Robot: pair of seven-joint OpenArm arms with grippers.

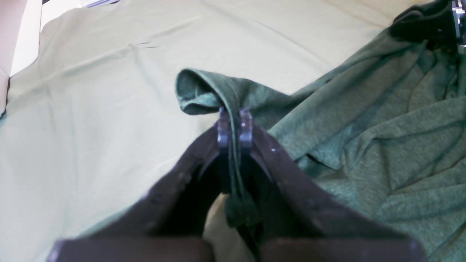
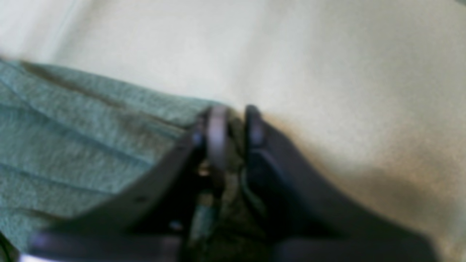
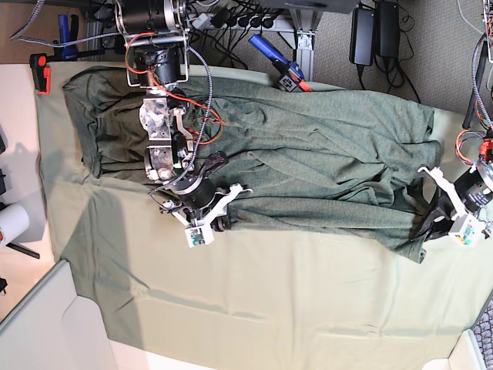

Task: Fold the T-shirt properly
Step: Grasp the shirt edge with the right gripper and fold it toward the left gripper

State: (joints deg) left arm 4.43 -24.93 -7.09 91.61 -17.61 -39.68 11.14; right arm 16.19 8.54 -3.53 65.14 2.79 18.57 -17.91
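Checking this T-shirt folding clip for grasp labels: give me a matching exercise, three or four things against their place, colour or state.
Things:
1. left gripper
2. right gripper
3. T-shirt
4. tablecloth

Descriptions:
a. pale mint green, lying beneath
b. dark olive green, wrinkled, spread wide
c. shut on a rolled edge of fabric at the base view's right
d. shut on the garment's edge at the base view's left

Pairs: 1-c, 2-d, 3-b, 4-a
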